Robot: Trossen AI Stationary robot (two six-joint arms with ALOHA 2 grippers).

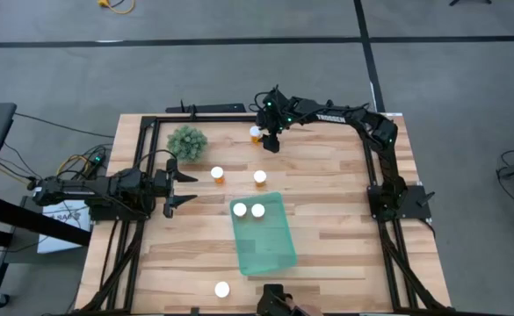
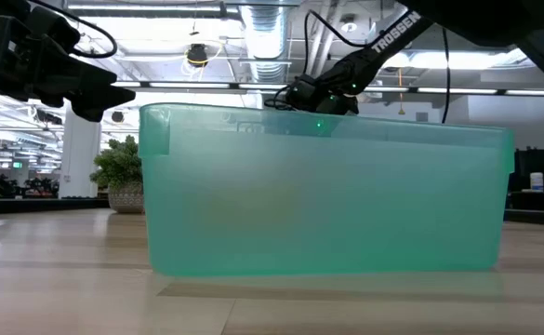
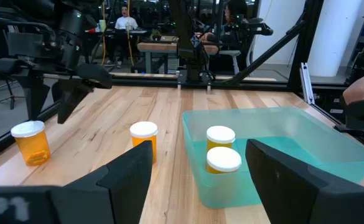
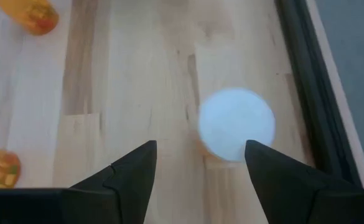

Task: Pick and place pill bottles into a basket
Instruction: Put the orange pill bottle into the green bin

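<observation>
The teal basket (image 1: 264,239) lies near the table's middle, with two pill bottles (image 1: 239,209) (image 1: 257,210) upright in it; they also show in the left wrist view (image 3: 221,148). Two bottles (image 1: 217,173) (image 1: 260,177) stand on the table just beyond it, and one (image 1: 222,289) stands near the front edge. My right gripper (image 1: 271,140) is open at the far side and points down over a sixth bottle (image 1: 255,133). That bottle's white cap (image 4: 236,124) shows ahead of the fingers, untouched. My left gripper (image 1: 182,186) is open and empty to the left of the basket.
A small bushy green plant (image 1: 187,140) stands at the far left of the table. A black frame rail (image 4: 306,81) runs close beside the bottle under my right gripper. The basket's near wall (image 2: 327,195) fills the low view. People sit in the room beyond the table.
</observation>
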